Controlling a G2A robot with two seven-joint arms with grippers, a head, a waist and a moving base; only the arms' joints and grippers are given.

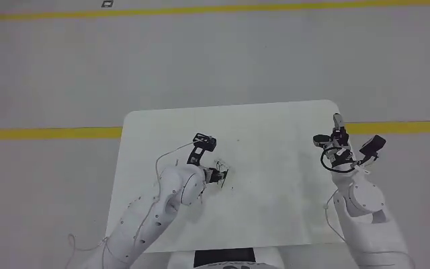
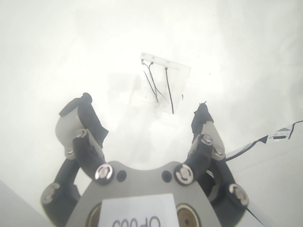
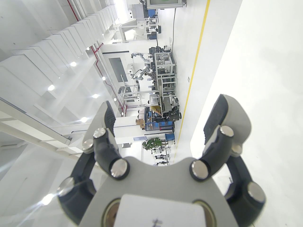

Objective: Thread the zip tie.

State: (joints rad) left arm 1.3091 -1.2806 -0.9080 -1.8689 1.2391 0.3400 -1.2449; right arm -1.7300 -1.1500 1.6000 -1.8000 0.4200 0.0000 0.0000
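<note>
Three hazy zip ties [image 2: 169, 88] lie on clear plate [image 2: 182, 76].

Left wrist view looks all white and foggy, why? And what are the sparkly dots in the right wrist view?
Left wrist view: bright light washes out the white table, so the clear plate barely shows and only the black zip ties stand out. Right wrist view: the dots are ceiling lamps glaring, some with streaks.

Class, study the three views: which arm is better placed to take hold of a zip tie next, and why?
Left. The left gripper, open, faces the clear plate holding the black zip ties close by. The right gripper, also open, sits at the table edge, pointing out into the room.
</note>
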